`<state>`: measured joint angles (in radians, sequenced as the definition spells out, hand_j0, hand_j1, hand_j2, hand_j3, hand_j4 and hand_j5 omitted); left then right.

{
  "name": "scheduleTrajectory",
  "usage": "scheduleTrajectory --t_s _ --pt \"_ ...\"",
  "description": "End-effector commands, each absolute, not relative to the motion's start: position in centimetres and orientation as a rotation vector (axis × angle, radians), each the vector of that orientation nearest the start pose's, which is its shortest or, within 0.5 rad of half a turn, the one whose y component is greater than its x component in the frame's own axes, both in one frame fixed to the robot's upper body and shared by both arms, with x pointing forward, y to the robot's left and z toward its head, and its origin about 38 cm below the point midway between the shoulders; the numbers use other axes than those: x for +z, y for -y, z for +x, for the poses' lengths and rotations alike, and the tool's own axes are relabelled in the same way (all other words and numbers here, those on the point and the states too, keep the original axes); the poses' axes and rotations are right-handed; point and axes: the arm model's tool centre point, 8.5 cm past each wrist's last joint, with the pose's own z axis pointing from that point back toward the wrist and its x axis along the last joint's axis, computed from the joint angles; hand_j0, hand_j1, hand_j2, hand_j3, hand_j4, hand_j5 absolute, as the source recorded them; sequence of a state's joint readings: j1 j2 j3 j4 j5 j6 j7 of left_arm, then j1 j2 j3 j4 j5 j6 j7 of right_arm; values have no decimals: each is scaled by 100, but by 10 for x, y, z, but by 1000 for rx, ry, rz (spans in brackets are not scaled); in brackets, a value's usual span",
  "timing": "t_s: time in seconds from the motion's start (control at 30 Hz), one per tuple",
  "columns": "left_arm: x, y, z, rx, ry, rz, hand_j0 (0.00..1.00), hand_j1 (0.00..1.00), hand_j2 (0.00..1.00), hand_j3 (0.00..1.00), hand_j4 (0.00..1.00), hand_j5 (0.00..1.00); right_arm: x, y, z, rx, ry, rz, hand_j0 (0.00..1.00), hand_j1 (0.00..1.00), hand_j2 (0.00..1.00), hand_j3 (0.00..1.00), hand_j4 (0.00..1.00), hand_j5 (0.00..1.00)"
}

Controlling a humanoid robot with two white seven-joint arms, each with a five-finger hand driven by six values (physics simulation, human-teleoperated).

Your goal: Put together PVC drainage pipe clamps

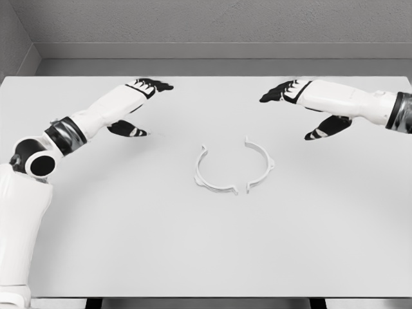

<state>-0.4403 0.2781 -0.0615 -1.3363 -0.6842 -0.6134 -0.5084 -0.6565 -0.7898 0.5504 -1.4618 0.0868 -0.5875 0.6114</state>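
Both hands, left (138, 106) and right (308, 109), hover apart, fingers spread, empty; thin clamp halves (215, 174) (261, 164) between them could skid away if nudged.

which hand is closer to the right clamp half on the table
Right. The right hand hovers up and to the right of the right clamp half; the left hand is farther, beyond the left clamp half.

Two white clamp halves (215, 176) (261, 164) are counted on one table (129, 244), the longer half lying left of the shorter; two hands (138, 106) (309, 106) are seen above it
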Motion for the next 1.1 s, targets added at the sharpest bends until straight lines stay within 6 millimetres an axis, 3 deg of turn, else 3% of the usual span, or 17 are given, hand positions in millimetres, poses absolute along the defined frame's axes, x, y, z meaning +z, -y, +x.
scheduleTrajectory --t_s 0.0,0.1,0.17,0.33,0.47,0.53,0.67,0.73,1.07 --pt "188 -287 457 -1559 1698 508 100 100 100 100 100 100 235 279 440 1877 1623 -132 100 100 100 100 100 100" --pt "179 -322 446 -1508 1652 524 100 100 100 100 100 100 226 287 445 1855 1589 -137 100 100 100 100 100 100" --pt "167 -331 440 -1486 1624 515 100 100 100 100 100 100 223 286 445 1870 1574 -147 100 100 100 100 100 100" --pt "160 -333 435 -1495 1603 509 100 100 100 100 100 100 213 279 444 1886 1552 -120 100 100 100 100 100 100" --pt "147 -325 428 -1529 1578 476 100 100 100 100 100 100 189 265 455 1866 1527 -91 100 100 100 100 100 100" --pt "141 -313 427 -1568 1572 449 100 100 100 100 100 100 178 264 461 1841 1511 -79 100 100 100 100 100 100" --pt "141 -314 427 -1565 1573 449 100 100 100 100 100 100 171 266 466 1835 1482 -79 100 100 100 100 100 100" --pt "142 -317 427 -1559 1570 454 100 100 100 100 100 100 166 273 468 1826 1471 -79 100 100 100 100 100 100" --pt "153 -350 425 -1510 1552 511 100 100 100 100 100 100 145 263 476 1803 1432 -57 100 100 100 100 100 100"
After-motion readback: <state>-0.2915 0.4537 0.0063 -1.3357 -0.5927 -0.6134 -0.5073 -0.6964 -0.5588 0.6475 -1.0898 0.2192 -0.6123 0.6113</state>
